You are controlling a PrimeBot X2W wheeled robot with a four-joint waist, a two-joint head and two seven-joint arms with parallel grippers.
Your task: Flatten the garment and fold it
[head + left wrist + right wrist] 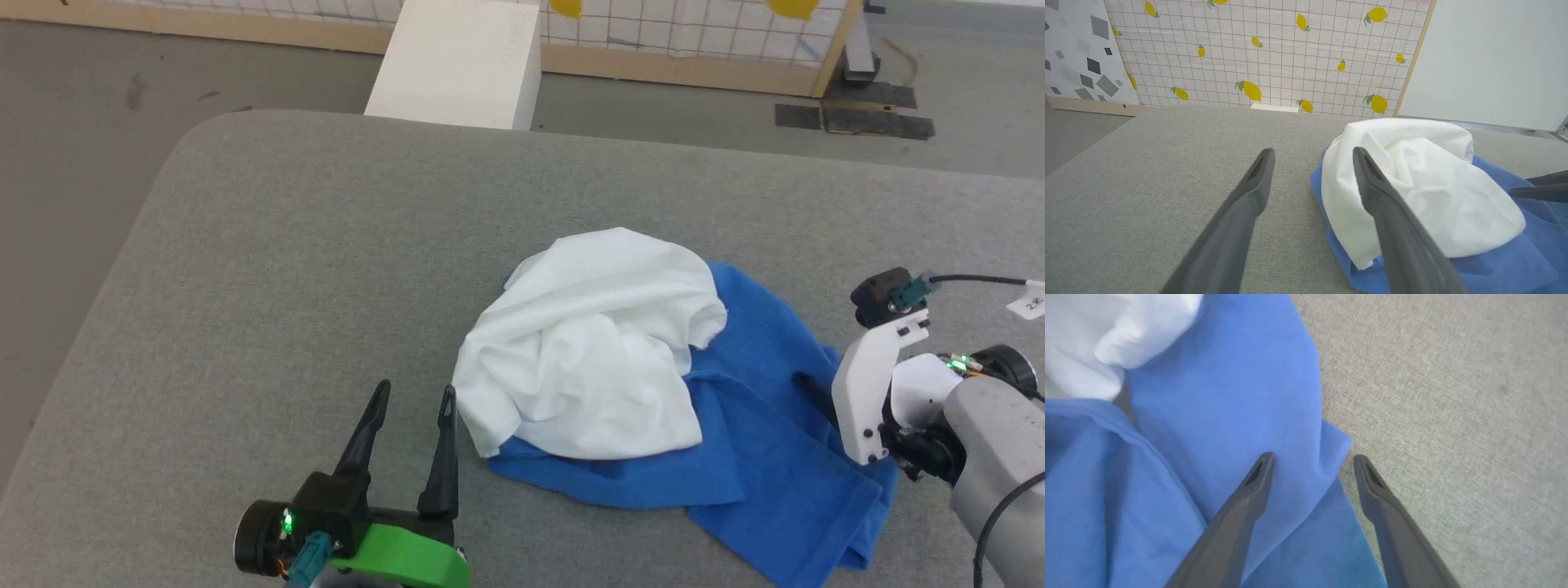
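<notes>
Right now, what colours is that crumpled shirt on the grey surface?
The garment is white on top, blue beneath; clearest in the head view.

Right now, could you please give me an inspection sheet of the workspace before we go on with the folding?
Surface: grey fabric-covered table, rounded corner.
Job's things: garment crumpled, its white body heaped over the blue parts; not yet flattened.
Clutter: nothing seen.
Grippers: left gripper open, close beside the white heap, holding nothing; right gripper open, fingers either side of a blue edge, not closed on it.
Cables: black cable runs from the right wrist.
Surroundings: white block beyond the table, lemon-print panel, grey floor.
</notes>
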